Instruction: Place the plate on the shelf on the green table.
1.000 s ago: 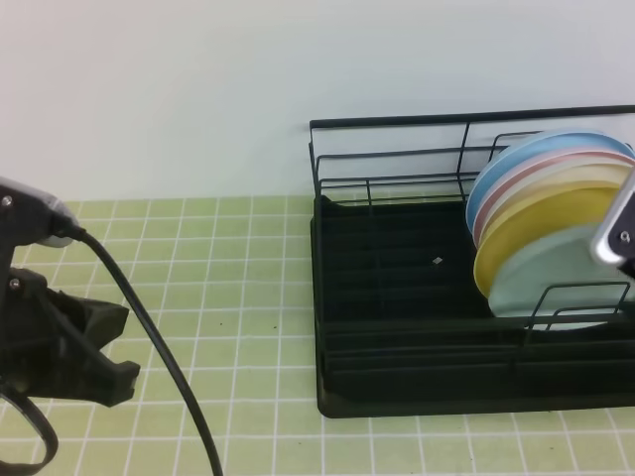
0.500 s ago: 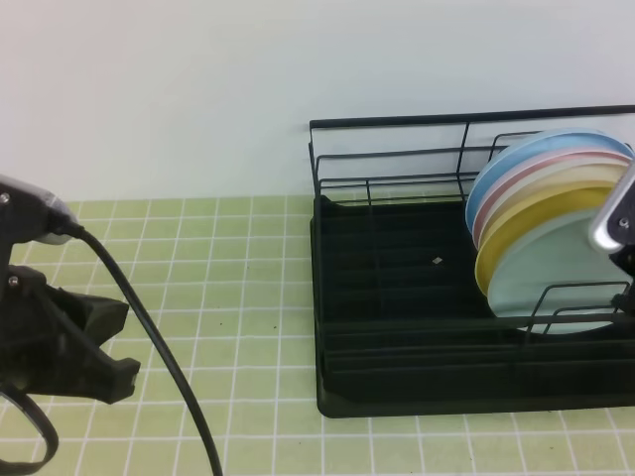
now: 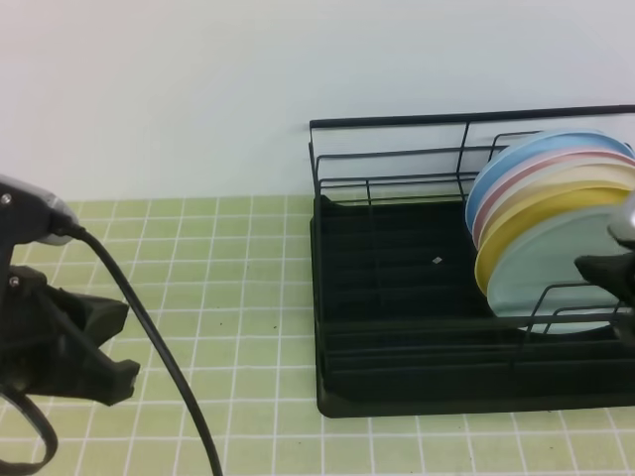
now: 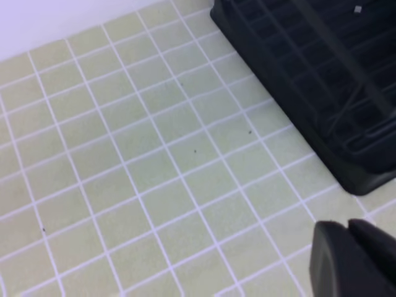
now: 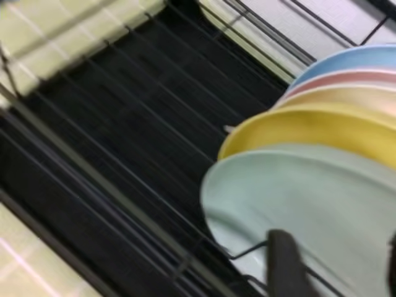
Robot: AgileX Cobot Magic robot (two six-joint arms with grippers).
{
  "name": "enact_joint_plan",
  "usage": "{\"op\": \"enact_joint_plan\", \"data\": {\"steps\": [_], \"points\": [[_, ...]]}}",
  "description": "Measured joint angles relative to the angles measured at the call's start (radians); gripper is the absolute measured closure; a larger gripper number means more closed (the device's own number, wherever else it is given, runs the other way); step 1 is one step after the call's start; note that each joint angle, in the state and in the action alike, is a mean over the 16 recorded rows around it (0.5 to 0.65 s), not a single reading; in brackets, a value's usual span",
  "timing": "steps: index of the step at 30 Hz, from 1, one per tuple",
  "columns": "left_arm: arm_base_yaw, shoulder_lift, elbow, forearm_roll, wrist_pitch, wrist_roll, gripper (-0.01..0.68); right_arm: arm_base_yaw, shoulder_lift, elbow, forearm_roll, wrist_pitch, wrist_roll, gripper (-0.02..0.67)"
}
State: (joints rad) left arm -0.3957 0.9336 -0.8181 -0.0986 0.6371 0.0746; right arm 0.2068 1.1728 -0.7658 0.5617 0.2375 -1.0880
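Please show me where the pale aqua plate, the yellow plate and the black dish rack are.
pale aqua plate [image 3: 556,268], exterior high view, on its front face.
yellow plate [image 5: 309,127], right wrist view, on its upper rim.
black dish rack [image 3: 397,268], exterior high view, on its tray floor.

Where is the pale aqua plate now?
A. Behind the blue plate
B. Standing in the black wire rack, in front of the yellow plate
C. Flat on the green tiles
B: the pale aqua plate stands frontmost in the wire rack, before the yellow plate.
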Motion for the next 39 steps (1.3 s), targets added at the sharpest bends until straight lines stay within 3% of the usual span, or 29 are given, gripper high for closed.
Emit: {"op": "enact_joint_plan", "data": {"steps": [9,13,26,39], "points": [[0.000,-0.001,0.002,-0.015,0.012,0.004,0.675,0.000,-0.270,0.019,0.022,0.107,0.243,0.569],[0.000,-0.007,0.017,-0.043,0.005,0.012,0.675,0.000,-0.456,0.066,0.021,0.110,0.345,0.628],[0.000,-0.141,0.221,-0.220,-0.105,0.068,0.675,0.000,-1.051,0.375,-0.043,0.143,0.538,0.644],[0.000,-0.280,0.360,-0.278,-0.290,0.101,0.675,0.000,-1.183,0.556,-0.121,0.066,0.632,0.645]]}}
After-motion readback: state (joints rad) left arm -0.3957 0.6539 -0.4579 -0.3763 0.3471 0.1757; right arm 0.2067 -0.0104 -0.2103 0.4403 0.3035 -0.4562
